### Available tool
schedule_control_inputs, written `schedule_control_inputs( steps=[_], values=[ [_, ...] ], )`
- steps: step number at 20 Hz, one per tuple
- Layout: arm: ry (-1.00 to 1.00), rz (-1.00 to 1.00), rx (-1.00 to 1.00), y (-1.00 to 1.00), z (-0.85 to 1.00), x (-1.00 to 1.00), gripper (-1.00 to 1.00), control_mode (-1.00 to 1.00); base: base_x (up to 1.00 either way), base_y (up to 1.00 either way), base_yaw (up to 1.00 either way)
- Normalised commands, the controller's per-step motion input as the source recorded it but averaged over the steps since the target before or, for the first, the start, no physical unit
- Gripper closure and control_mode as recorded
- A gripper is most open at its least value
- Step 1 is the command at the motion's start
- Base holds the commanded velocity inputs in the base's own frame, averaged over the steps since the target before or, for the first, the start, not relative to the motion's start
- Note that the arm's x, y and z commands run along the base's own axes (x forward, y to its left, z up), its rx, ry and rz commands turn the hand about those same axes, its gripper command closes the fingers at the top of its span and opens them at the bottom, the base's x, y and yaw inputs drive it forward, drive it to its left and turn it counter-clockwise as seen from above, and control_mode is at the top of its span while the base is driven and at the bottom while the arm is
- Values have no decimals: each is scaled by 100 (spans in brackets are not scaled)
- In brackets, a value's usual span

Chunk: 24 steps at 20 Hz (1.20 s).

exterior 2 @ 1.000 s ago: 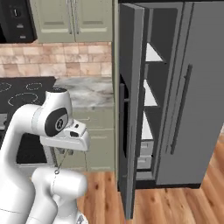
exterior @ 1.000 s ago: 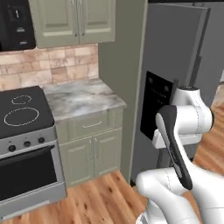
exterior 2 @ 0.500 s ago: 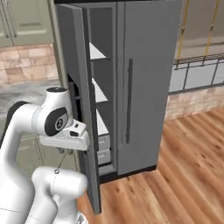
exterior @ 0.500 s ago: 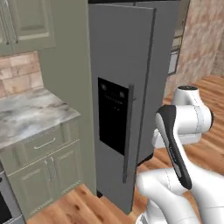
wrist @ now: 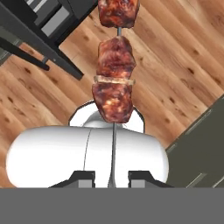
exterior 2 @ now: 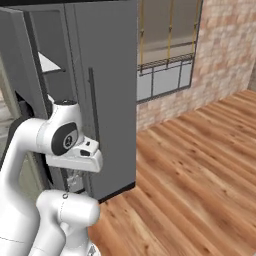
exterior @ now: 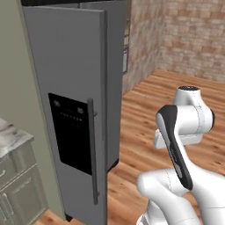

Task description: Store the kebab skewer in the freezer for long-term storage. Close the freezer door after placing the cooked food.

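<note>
Three meat chunks load the kebab skewer (wrist: 113, 83) toward twelve o'clock; the hand (wrist: 112, 177) pinches its thin, slippery bare rod; light, tip-heavy.

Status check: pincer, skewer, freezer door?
Pincer shut on kebab skewer. Freezer door open, white shelves showing. Skewer not yet inside; nothing blocking seen.

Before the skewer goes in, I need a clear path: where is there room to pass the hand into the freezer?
The gap between the open freezer door and the plain door is free, above the white shelf. The arm's own body crowds it lower down. The gripper holds the kebab skewer.
</note>
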Motion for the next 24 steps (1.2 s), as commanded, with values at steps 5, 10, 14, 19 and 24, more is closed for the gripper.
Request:
schedule_control_inputs(
  steps=[5, 10, 14, 19, 24],
  values=[
    [0, 0, 0, 0, 0, 0, 100, 100, 43, -24, -7],
    [0, 0, 0, 0, 0, 0, 100, 100, 43, -52, 5],
    [0, 0, 0, 0, 0, 0, 100, 100, 49, -45, 6],
    [0, 0, 0, 0, 0, 0, 100, 100, 64, -20, 8],
    [0, 0, 0, 0, 0, 0, 100, 100, 69, -2, -3]
  ],
)
